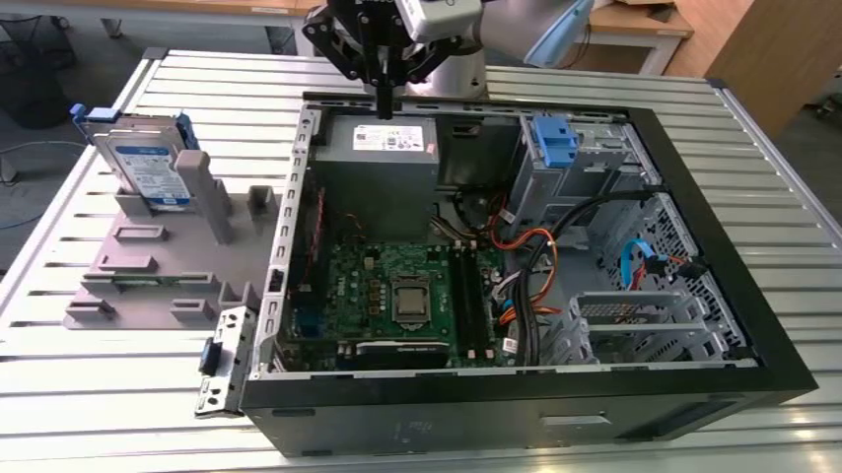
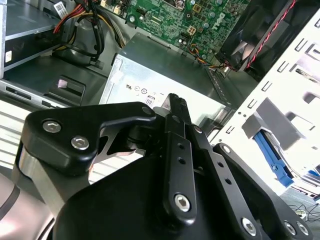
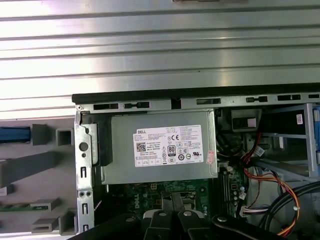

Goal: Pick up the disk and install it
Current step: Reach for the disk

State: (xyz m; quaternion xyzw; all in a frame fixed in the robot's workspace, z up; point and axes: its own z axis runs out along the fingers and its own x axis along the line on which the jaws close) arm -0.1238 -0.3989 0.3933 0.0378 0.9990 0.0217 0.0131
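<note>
Slatted metal table (image 1: 79, 414) under the whole setup, workshop floor beyond. On it lies an open computer case (image 1: 526, 414), side panel off, board and cabling exposed. Beside the case, on the exterior view's left, sits a grey holding fixture (image 1: 145, 266) with slots and posts.

Inside the case, at the far end, is the grey power supply (image 1: 382, 148) with its white label. It is seen in both wrist views (image 3: 160, 150) (image 2: 150, 80).

The disk (image 1: 148, 166) stands on edge in the fixture, blue carrier around it, label face out, leaning against a grey post. It is untouched and outside the case. A blue strip in the first wrist view is probably its carrier edge; too little shows to be sure.

The gripper (image 1: 385, 99) hangs over the power supply, pointing down, fingers together with nothing between them (image 2: 176, 100).

Key relation: the disk lies well off to the exterior view's left of the gripper, beyond the case wall and lower, with its long axis upright.
</note>
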